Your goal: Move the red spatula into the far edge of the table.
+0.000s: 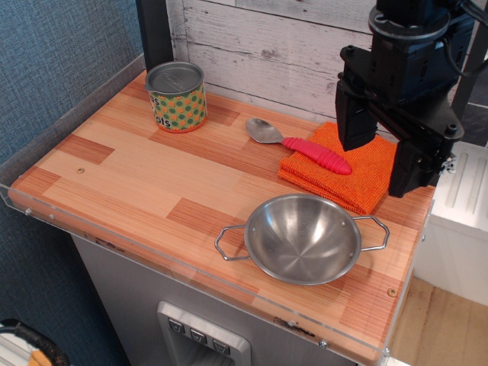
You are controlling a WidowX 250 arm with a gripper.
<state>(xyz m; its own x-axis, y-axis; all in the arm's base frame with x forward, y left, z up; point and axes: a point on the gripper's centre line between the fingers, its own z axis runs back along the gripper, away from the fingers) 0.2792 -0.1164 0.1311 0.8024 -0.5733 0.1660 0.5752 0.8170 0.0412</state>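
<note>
Whitewashed planks back the table (137, 183), whose striped wood top carries everything in play. On it the red spatula (305, 149) lies near the far side, its metal bowl resting on bare wood and its ribbed red handle angled across the corner of an orange folded cloth (347, 174). Just beside the handle's end hangs the gripper (381, 164), its two dark fingers spread wide with nothing between them — released, and seemingly above the cloth rather than on it.

To do the pickup well, I would centre the fingers over the thick handle, turned across its length, and come down far enough to clear the soft cloth's give without snagging the fabric. The handle looks grippy; the bowl would likely slip. A steel bowl (303, 238) sits nearer the front and a patterned tin (177, 97) stands far left — both well apart from the spatula, so the path to the far edge looks unobstructed.
</note>
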